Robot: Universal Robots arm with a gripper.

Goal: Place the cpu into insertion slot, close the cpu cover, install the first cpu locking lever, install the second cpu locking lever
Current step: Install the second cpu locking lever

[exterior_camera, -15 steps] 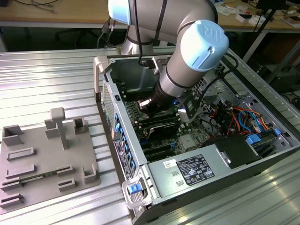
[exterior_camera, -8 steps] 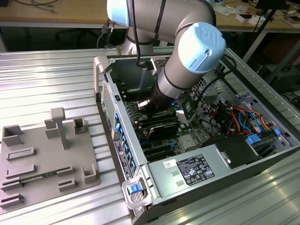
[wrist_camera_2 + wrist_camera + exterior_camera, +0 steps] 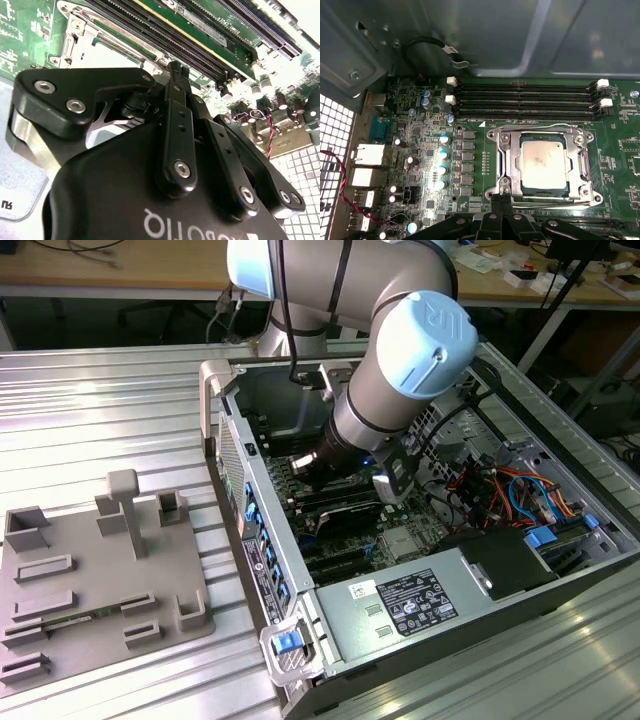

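**Desk:** Right, where's the chip?

**Me:** Seated. In the first wrist view the cpu (image 3: 543, 166) lies flat in the insertion slot (image 3: 542, 192), silver top up. The cpu cover (image 3: 509, 165) is down around it, with the chip showing through its window. By my reading, I'm on the levers.

**Desk:** And the gripper?

**Me:** The gripper (image 3: 500, 199) sits at the socket corner nearest the wrist, just beside the near locking lever (image 3: 555, 204). In both wrist views the fingertips are drawn together, and I make out nothing pinched between them. I can't tell whether they touch the wire.

**Desk:** How do you want to handle it?

**Me:** I'd push with the closed tips rather than grab. I'd keep them on the wire's end, press down slowly, then sweep it sideways under its hook. The cover should stay flat throughout. If the frame lifts, the lever isn't caught. I'd also stay off the motherboard (image 3: 420, 145) components beside the socket.

**Desk:** Count for the log?

**Me:** One cpu, one slot, one cover. There are two wire levers, the near one and the far locking lever (image 3: 540, 126) along the memory side. I count four black memory slots (image 3: 525, 100) with four white end latches (image 3: 451, 80) showing.
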